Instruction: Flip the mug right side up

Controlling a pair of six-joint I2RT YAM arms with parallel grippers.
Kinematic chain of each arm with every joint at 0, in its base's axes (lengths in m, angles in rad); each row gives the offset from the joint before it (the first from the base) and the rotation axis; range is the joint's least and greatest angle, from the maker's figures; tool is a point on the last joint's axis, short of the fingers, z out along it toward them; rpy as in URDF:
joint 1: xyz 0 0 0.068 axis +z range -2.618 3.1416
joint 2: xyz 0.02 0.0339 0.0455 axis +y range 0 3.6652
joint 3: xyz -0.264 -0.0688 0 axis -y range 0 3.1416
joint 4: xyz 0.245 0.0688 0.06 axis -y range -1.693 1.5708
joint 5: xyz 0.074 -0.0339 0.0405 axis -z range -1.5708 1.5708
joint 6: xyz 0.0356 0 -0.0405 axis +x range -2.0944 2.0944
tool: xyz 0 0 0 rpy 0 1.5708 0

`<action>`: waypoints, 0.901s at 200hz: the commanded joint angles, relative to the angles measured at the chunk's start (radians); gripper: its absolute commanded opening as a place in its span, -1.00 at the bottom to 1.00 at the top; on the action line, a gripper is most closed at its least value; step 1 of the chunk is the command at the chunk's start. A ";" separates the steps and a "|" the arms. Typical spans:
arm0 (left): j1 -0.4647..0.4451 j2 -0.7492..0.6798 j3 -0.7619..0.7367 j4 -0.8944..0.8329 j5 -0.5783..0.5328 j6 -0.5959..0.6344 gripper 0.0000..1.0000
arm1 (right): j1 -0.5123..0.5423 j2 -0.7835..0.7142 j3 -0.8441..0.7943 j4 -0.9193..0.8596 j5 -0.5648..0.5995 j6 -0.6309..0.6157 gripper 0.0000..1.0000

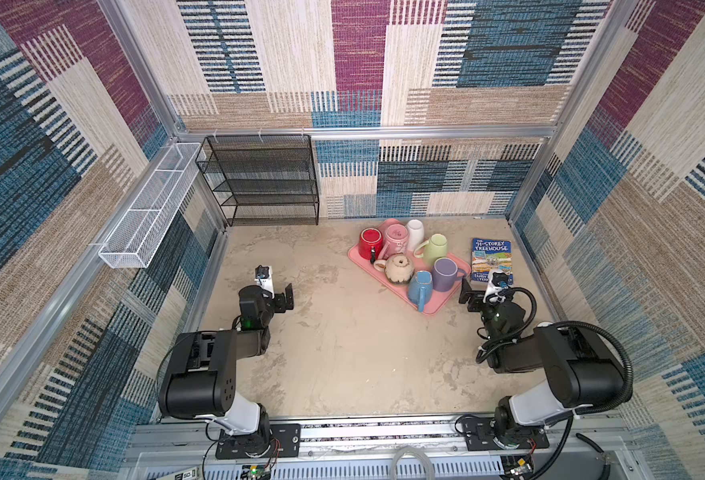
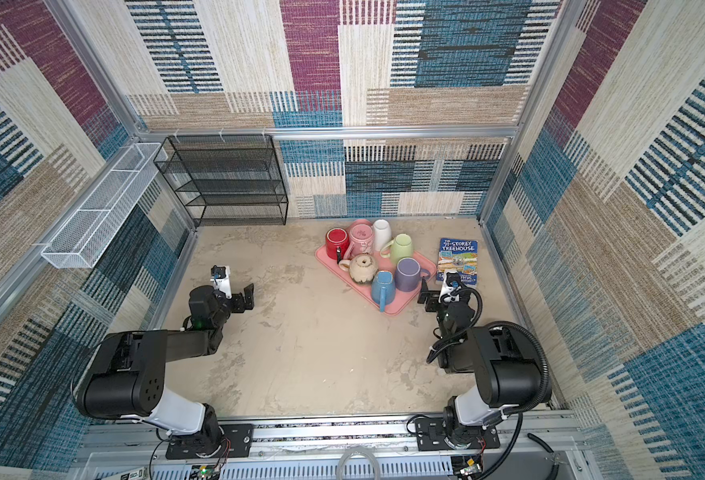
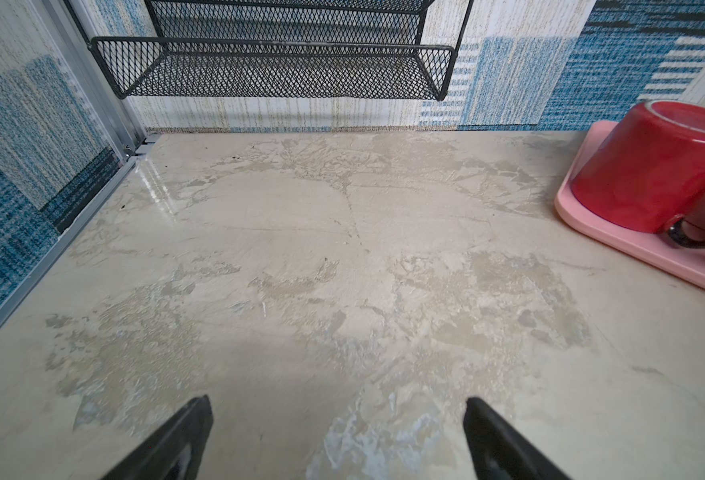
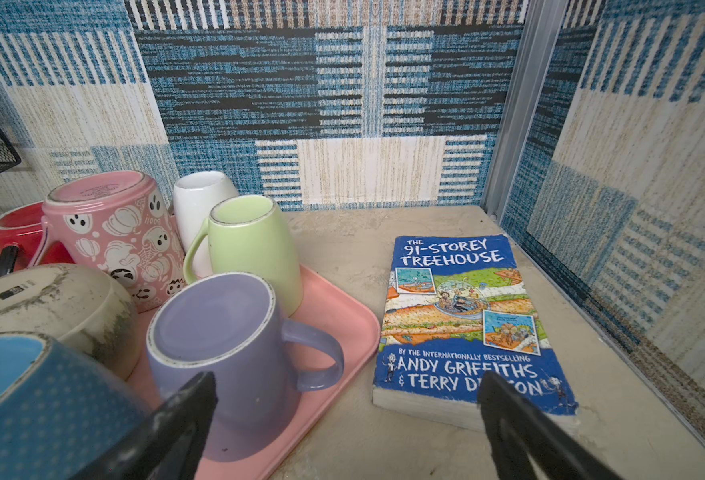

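Approach step, nothing grasped yet.
Both sets of fingers spread wide and empty: left gripper (image 1: 284, 297) over bare table at 9 o'clock, right gripper (image 1: 472, 297) low at 3 o'clock, just off the tray (image 1: 358, 252) corner. All mugs base-up on tray at 1 o'clock. Target unclear, probably purple mug (image 1: 446, 272): nearest, at 10 o'clock of right gripper, handle toward book (image 1: 491, 259). Next, likely: reach in with right, close across wall or handle, lift clear of blue mug (image 1: 419, 286) close beside, roll half a turn, set down on base.
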 commanded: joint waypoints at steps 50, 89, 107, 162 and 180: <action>-0.006 -0.031 0.028 -0.070 -0.084 -0.031 0.94 | 0.002 -0.159 0.188 -0.490 0.039 0.131 1.00; -0.001 -0.132 0.239 -0.474 -0.032 -0.025 0.97 | 0.004 -0.234 0.295 -0.762 0.077 0.266 0.99; -0.003 -0.151 0.323 -0.590 0.038 -0.023 0.95 | 0.004 -0.272 0.370 -0.901 0.042 0.325 0.94; -0.068 0.007 0.636 -0.927 0.138 -0.019 0.61 | -0.019 -0.283 0.580 -1.217 -0.034 0.377 0.76; -0.117 0.082 0.720 -0.981 0.130 -0.020 0.54 | -0.036 -0.225 0.669 -1.276 -0.084 0.382 0.68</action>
